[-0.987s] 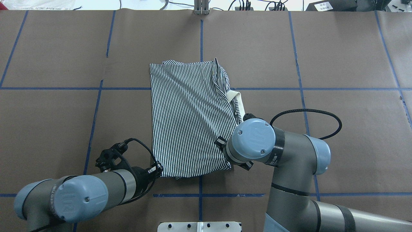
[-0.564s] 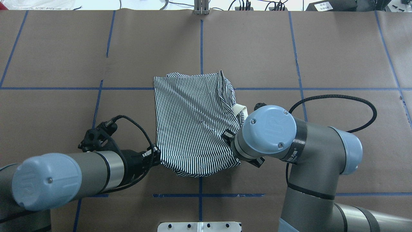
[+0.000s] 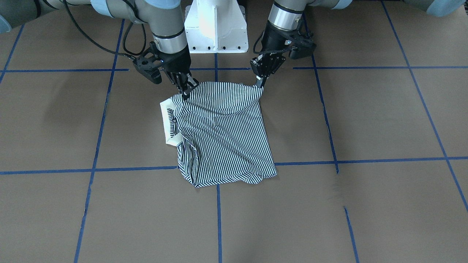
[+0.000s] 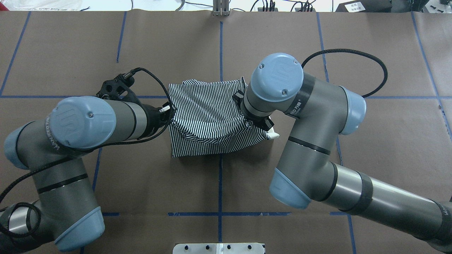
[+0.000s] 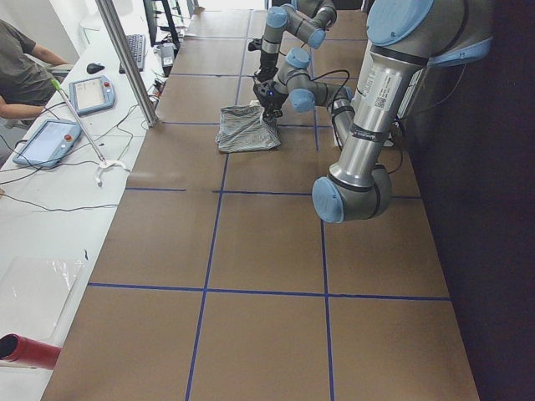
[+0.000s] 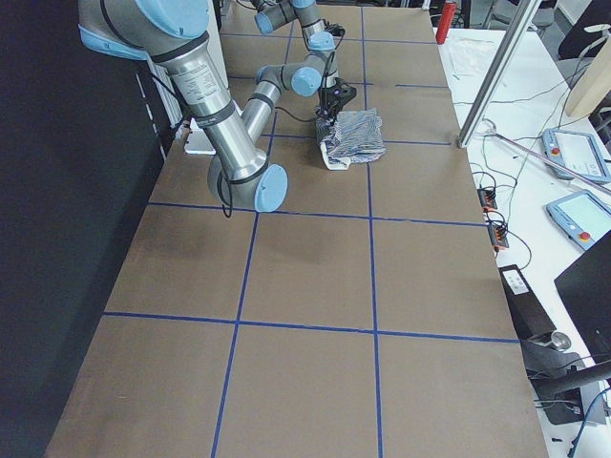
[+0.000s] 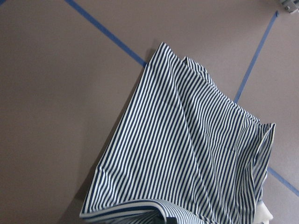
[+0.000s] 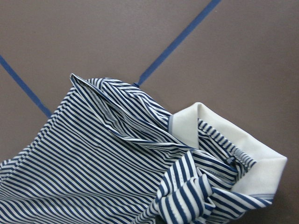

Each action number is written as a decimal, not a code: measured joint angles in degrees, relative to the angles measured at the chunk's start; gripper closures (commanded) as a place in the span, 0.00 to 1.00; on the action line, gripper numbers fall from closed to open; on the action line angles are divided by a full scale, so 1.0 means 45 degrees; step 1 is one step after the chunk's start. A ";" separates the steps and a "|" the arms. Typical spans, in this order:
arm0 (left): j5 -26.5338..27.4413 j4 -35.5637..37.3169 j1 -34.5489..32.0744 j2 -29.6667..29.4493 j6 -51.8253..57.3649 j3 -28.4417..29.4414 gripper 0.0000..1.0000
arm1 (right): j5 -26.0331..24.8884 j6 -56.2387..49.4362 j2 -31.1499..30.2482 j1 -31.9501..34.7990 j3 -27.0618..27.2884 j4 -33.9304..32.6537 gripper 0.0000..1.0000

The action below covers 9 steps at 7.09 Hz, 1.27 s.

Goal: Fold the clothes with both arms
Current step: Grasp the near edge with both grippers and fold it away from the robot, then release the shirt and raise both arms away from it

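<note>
The striped polo shirt point(image 3: 226, 138) lies mid-table, its cream collar point(image 3: 168, 126) on the robot's right side. My left gripper point(image 3: 260, 83) is shut on the shirt's near left corner. My right gripper point(image 3: 185, 90) is shut on its near right corner. Both hold that edge lifted, so the cloth sags between them. In the overhead view the shirt point(image 4: 206, 118) is doubled over, the left gripper point(image 4: 171, 113) shows at its left edge, and the right gripper is hidden under its wrist. The wrist views show the striped cloth point(image 7: 196, 149) and the collar point(image 8: 247, 149) below.
The white pedestal base point(image 3: 215, 29) stands at the robot's edge of the table. Brown paper with blue tape lines point(image 4: 219, 42) covers the table. A metal post point(image 4: 220, 8) stands at the far edge. An operators' desk with tablets point(image 5: 88, 92) runs beyond it.
Both arms have moved away from the robot with the shirt's near edge in their grip, lifting it over the rest. The visible shirt has become shorter.
</note>
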 measured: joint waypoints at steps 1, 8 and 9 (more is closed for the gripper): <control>0.0003 -0.0381 -0.0356 -0.0274 0.0326 0.0830 1.00 | 0.0369 -0.0211 0.0524 0.0404 -0.1292 0.0784 1.00; -0.1109 -0.4560 -0.3136 -0.1824 0.3866 0.6341 1.00 | 0.4679 -0.5769 0.3232 0.3831 -0.8202 0.4472 0.00; -0.1356 -0.4127 -0.2809 -0.1723 0.3468 0.5762 1.00 | 0.4770 -0.5871 0.2800 0.3809 -0.7605 0.4455 0.00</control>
